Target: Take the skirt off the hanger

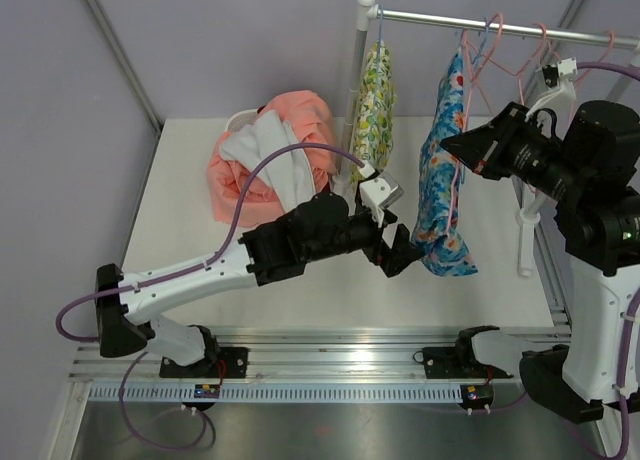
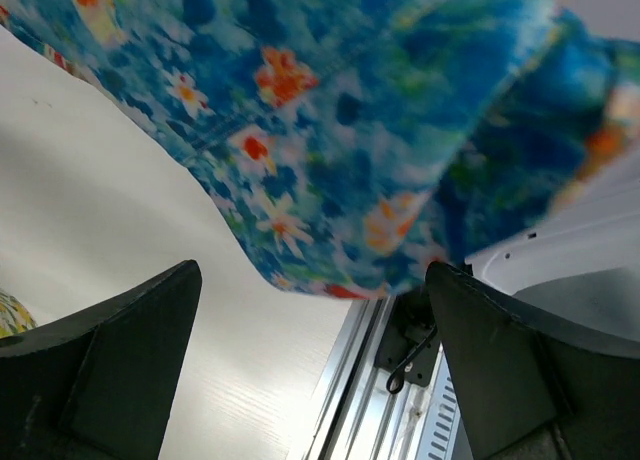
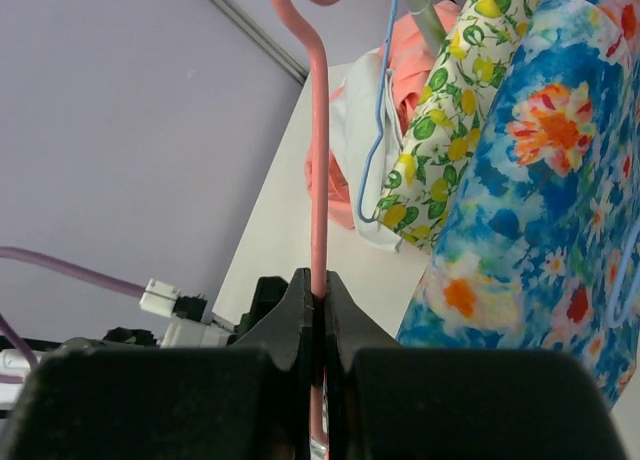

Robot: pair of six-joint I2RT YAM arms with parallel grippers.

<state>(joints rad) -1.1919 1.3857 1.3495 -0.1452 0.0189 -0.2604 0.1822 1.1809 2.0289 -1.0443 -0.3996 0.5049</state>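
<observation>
Top view: blue floral skirt (image 1: 445, 180) hangs on a blue hanger (image 1: 500, 55) from the rail (image 1: 480, 20) over the right side of the surface (image 1: 200, 210). Left fingers (image 1: 405, 252) spread wide, just beside the hem. Right fingers (image 1: 468, 143) up at the skirt's top. Lemon-print garment (image 1: 372, 105) at the rail's left end; heap of clothes (image 1: 280, 150) by the far edge.

Left wrist view: fingers (image 2: 120, 370) released, nothing between them; skirt hem (image 2: 380, 130) just ahead.

Right wrist view: fingers (image 3: 290, 325) clenched on a pink hanger wire (image 3: 319, 180); skirt (image 3: 540, 180) at right.
</observation>
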